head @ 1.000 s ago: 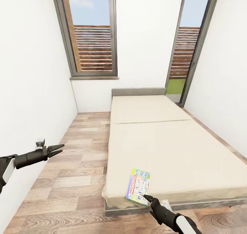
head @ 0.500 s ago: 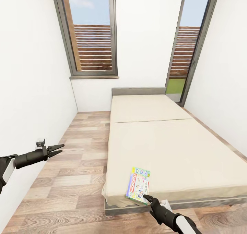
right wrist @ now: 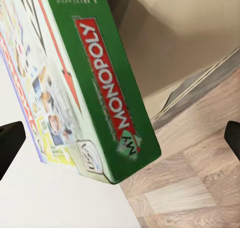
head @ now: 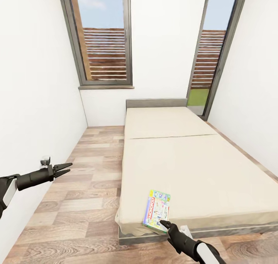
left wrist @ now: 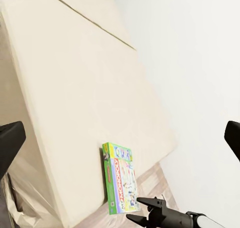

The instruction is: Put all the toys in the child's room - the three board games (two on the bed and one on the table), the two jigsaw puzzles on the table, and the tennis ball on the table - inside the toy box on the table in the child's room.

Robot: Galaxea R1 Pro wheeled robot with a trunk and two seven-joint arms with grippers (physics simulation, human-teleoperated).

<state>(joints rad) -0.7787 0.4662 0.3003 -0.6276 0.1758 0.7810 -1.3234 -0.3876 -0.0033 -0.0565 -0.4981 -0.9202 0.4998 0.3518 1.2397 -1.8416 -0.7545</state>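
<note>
One board game (head: 156,210), a flat green Monopoly box, lies on the near left corner of the beige bed (head: 200,167). My right gripper (head: 164,223) is open at the box's near edge, just off the mattress. The right wrist view has the box (right wrist: 100,87) close up, overhanging the bed edge, between the spread fingers of that gripper (right wrist: 120,140). The left wrist view shows the box (left wrist: 121,178) and the right gripper (left wrist: 141,210) beside it. My left gripper (head: 65,168) is open over the floor, far left of the bed. The table, toy box, jigsaw puzzles and tennis ball are out of view.
Wood-plank floor (head: 88,186) runs along the bed's left side up to a white wall (head: 34,101). Two tall windows (head: 104,36) stand in the far wall behind the grey headboard (head: 156,103). Another white wall closes the right side.
The view has shifted very slightly. My right gripper has edged a little closer to the box's near corner. The left arm has not moved.
</note>
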